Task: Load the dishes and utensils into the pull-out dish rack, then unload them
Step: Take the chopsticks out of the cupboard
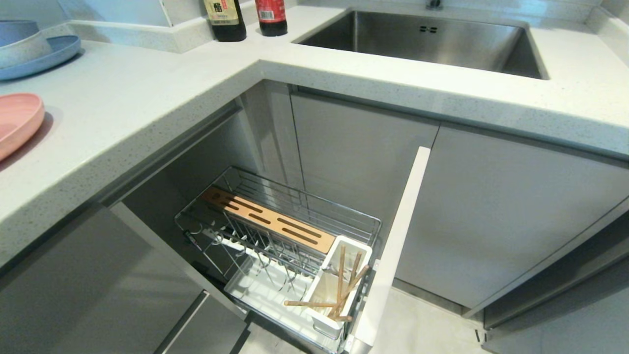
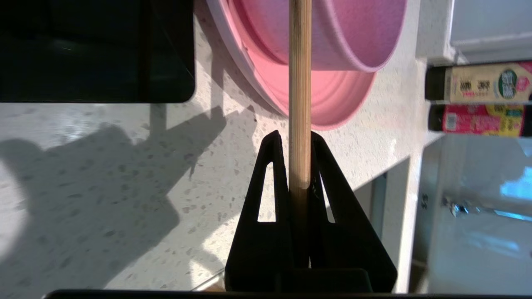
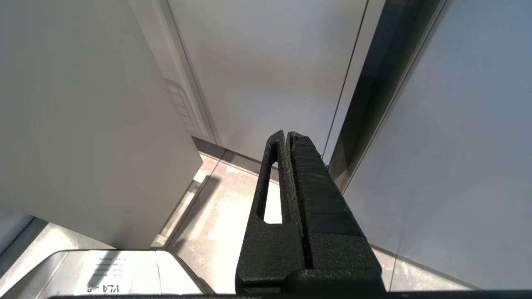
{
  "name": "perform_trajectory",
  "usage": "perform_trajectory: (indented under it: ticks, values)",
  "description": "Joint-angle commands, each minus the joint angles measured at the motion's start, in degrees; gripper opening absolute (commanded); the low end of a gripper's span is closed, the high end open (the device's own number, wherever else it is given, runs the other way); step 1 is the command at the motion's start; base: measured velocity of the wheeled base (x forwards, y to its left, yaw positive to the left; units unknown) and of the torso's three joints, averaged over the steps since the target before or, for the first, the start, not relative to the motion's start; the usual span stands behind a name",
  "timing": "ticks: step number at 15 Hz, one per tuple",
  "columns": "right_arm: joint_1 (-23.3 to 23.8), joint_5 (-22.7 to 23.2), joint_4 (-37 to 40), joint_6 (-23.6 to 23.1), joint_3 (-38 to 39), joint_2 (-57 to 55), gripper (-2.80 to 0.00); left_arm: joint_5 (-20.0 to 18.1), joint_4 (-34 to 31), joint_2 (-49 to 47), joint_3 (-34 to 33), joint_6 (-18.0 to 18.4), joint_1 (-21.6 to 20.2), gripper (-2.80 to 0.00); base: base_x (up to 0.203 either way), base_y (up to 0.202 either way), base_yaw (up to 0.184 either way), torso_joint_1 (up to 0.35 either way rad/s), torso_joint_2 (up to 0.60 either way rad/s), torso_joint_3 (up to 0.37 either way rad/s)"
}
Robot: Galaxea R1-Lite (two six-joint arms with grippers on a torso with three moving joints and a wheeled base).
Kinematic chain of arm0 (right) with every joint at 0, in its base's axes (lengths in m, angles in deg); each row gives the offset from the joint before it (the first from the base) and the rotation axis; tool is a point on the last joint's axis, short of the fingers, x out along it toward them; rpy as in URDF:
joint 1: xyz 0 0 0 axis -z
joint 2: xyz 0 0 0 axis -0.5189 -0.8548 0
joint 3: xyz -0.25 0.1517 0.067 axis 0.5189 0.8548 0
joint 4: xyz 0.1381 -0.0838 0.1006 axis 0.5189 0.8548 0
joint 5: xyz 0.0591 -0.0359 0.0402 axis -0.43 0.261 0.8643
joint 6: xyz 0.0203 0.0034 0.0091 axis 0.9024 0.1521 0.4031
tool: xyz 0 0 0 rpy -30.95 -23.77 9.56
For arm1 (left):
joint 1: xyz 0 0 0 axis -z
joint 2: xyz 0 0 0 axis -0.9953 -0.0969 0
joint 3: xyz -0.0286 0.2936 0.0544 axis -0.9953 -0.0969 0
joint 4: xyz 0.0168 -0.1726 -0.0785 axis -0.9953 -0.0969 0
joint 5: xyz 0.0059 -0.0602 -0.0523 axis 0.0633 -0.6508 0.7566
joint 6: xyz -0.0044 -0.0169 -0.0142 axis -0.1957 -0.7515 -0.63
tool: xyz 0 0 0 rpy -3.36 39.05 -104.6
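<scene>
In the left wrist view my left gripper (image 2: pixel 299 137) is shut on a light wooden chopstick (image 2: pixel 300 62), which sticks out straight ahead over the speckled counter. Just beyond it lie the pink plate (image 2: pixel 332 95) and the pink bowl (image 2: pixel 357 29) resting on it. The head view shows only the plate's edge (image 1: pixel 17 120) at the far left, and neither arm. Below the counter the pull-out dish rack (image 1: pixel 295 196) stands pulled out, with wooden chopsticks (image 1: pixel 340 280) leaning in its white utensil cup (image 1: pixel 354 242). My right gripper (image 3: pixel 287 133) is shut and empty, parked low near the floor.
A blue plate with stacked bowls (image 1: pixel 29 49) sits at the counter's back left. Two bottles (image 1: pixel 245 17) stand beside the steel sink (image 1: pixel 432 42). The rack's white front panel (image 1: pixel 398 236) juts out. Its wooden strip (image 1: pixel 268 220) and drip tray (image 1: pixel 255 290) hold nothing.
</scene>
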State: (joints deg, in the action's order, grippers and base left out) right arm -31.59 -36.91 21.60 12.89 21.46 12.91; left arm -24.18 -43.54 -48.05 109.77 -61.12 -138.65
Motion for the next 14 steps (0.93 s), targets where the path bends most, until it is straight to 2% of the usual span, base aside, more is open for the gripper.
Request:
perform_trajectory:
  ticks: [1,14]
  values:
    - [0.0,0.0,0.0,0.0,0.1,0.0,-2.8,-2.3,-0.1,-1.6,-0.1,-0.3,0.0,-2.8,0.0,0.0,0.0,0.0,0.0,0.0]
    - [0.0,0.0,0.0,0.0,0.1,0.0,-2.8,-7.8,3.4,-3.7,-1.6,-0.3,0.0,-2.8,0.0,0.0,0.0,0.0,0.0,0.0]
